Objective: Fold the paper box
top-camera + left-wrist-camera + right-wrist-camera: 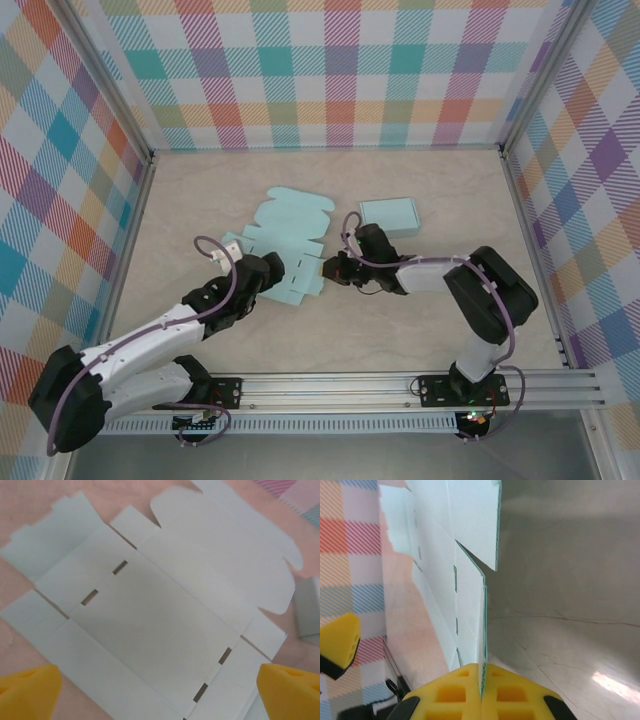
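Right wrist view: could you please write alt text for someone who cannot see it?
The yellow right gripper is shut on an edge of the unfolded pale paper box, which stretches away over the beige table.

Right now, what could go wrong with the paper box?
1. The right gripper pinches only a thin edge of the box; a hard pull might tear it or let it slip out.
2. The left gripper is open over the box and grips nothing, so it may slide when the edge lifts.
3. The folded box sits close by and could get bumped.
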